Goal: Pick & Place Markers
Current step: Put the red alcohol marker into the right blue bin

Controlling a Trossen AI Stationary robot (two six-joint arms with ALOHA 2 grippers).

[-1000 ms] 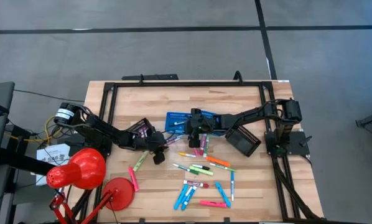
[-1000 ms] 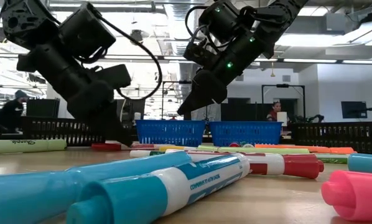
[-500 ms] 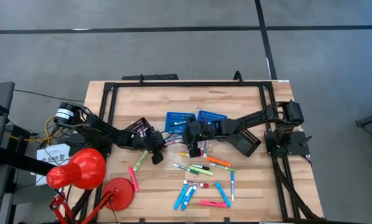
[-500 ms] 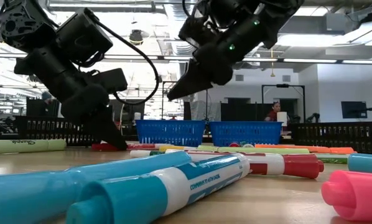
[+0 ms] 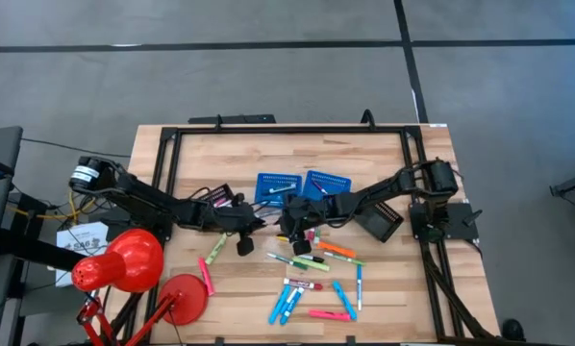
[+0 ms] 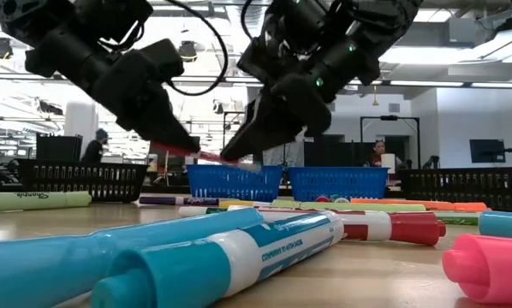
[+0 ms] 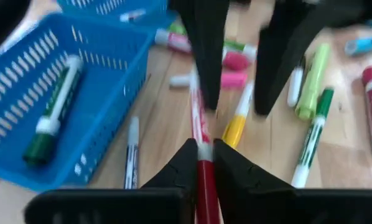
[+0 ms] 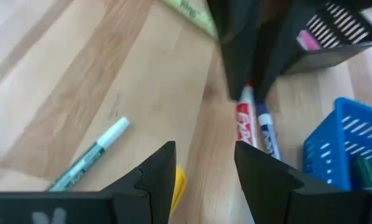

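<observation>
My left gripper (image 7: 204, 146) is shut on a red and white marker (image 7: 197, 112), which hangs above the table, left of the centre (image 5: 254, 229). My right gripper (image 8: 204, 152) is open. In the low view it (image 6: 235, 152) points down beside the marker's free end (image 6: 213, 159). The left wrist view shows the right gripper's fingers (image 7: 208, 56) over that end, the marker running up to one of them; I cannot tell whether they touch. Several other markers (image 5: 312, 269) lie loose on the wood. My left gripper pinches the red marker between its two fingers at the red part of the barrel (image 7: 204, 167). The fingers slant down from the table's left and lie along the marker. The marker sticks out past the fingertips, lifted clear of the table, its white end (image 6: 206, 157) tilted slightly down.
Two blue baskets (image 5: 278, 185) (image 5: 328, 183) stand behind the grippers; the nearer one (image 7: 99, 81) holds a green marker (image 7: 52, 112). A black tray (image 5: 376, 219) lies at the right. A red lamp (image 5: 124, 259) stands at the near left corner.
My left gripper has shut on the red marker where it lay on the table and has lifted it clear. My right gripper has swung toward the table's left and near edge and has come down beside the marker's free end.
</observation>
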